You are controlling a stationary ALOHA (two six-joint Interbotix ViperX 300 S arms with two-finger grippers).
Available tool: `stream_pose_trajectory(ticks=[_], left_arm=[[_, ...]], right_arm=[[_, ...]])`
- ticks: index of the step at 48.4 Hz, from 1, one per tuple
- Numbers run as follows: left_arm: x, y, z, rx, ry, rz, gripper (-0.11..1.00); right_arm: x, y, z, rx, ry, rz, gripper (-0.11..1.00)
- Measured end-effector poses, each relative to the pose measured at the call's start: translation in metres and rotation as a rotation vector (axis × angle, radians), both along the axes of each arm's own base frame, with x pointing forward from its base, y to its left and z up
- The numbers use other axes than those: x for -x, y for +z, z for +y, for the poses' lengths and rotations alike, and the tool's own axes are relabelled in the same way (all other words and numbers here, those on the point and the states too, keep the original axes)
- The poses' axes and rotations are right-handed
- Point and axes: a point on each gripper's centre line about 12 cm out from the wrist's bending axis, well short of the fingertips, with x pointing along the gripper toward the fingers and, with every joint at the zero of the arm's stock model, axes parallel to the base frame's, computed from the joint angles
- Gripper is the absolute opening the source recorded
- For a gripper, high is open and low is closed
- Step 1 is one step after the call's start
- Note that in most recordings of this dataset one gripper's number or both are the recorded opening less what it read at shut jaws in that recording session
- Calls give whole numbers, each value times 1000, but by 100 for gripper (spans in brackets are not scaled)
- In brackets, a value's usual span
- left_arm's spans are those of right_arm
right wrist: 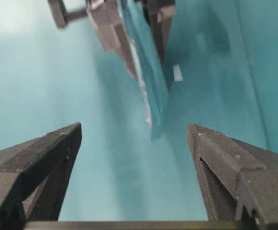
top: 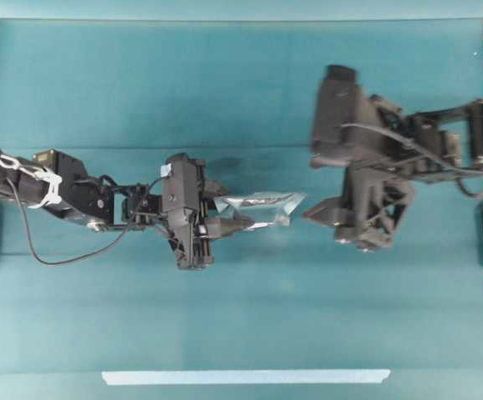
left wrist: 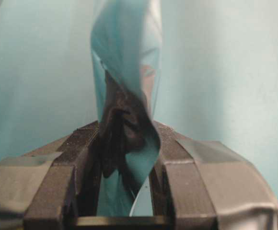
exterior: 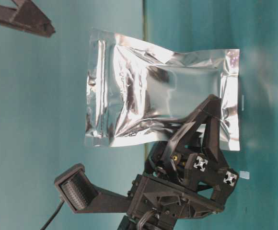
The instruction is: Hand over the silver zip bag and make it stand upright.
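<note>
The silver zip bag (top: pixel 262 207), a shiny crinkled foil pouch, hangs in the air above the teal table. My left gripper (top: pixel 229 208) is shut on one end of it. The table-level view shows the bag (exterior: pixel 153 100) broadside, with the left gripper (exterior: pixel 203 122) clamping its edge. In the left wrist view the foil (left wrist: pixel 127 96) twists up from between the fingers (left wrist: pixel 62 167). My right gripper (top: pixel 311 190) stands open just beyond the bag's free end, touching nothing. From the right wrist view the bag (right wrist: pixel 151 86) is edge-on ahead of the wide-apart fingers (right wrist: pixel 48 153).
A long pale tape strip (top: pixel 246 377) lies along the table's front edge. A tiny white scrap (right wrist: pixel 177 73) rests on the table beneath the bag, and the table-level view shows the scrap (exterior: pixel 244 175) too. Dark arm bases sit at the left and right borders.
</note>
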Motion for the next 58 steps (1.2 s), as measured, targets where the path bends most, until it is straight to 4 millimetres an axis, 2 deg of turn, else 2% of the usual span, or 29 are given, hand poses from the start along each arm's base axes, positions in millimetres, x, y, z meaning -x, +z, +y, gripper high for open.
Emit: stream_pose_trajectory(ticks=[22,39,58], left_arm=[[2,-1,-4,-2,-10,12,28],[2,-1,-4,-2,-12,11,28],[2,-2,-4,-2,-12,25,28]], right_arm=[[43,-1,1,-7,-7,-98,89],[51,0,2,-7,-2,-259,89],[54,-4,2,-7,-2,-259,89]])
